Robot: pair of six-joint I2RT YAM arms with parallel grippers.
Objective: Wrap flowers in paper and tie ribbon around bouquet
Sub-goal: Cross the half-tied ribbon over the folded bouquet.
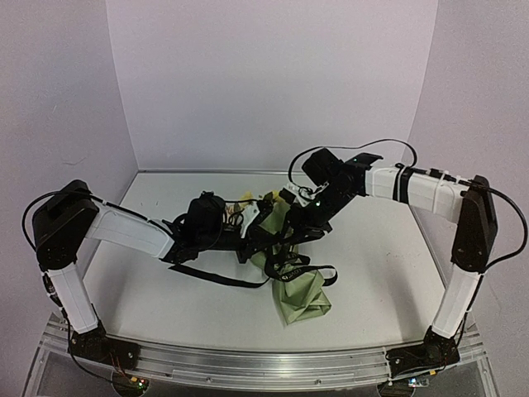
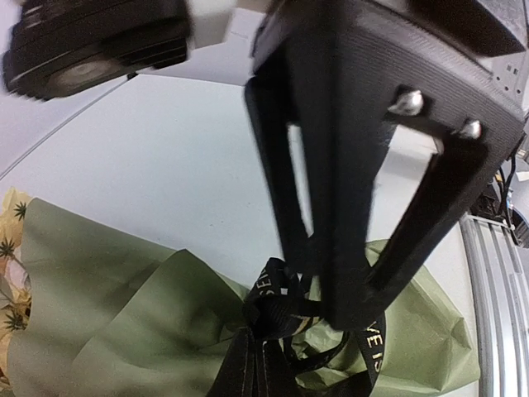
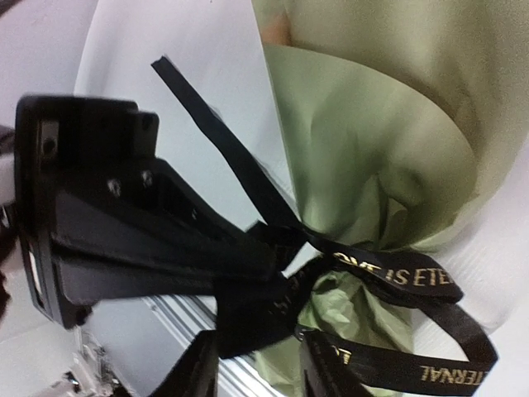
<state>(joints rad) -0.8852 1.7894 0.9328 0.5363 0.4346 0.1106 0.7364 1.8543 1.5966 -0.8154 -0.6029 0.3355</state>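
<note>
The bouquet (image 1: pixel 304 299) lies in the middle of the table, its narrow end toward the arms. Yellow-cream flowers (image 1: pixel 245 201) (image 2: pixel 10 240) show at the far, wide end of the olive-green paper (image 2: pixel 99 281) (image 3: pixel 364 141). A black ribbon (image 1: pixel 310 271) (image 2: pixel 273 289) (image 3: pixel 397 277) with pale lettering is bunched in loops around the cone's neck. My left gripper (image 1: pixel 258 240) (image 2: pixel 258 357) is shut on the ribbon at the knot. Just right of it, my right gripper (image 1: pixel 291 240) (image 3: pixel 256 364) stands open, its fingers (image 3: pixel 326 372) apart beside that same knot.
One ribbon tail (image 1: pixel 215 277) trails left across the white table under the left arm. An aluminium rail (image 1: pixel 273 364) (image 2: pixel 496 314) runs along the near edge. White walls close the back and both sides.
</note>
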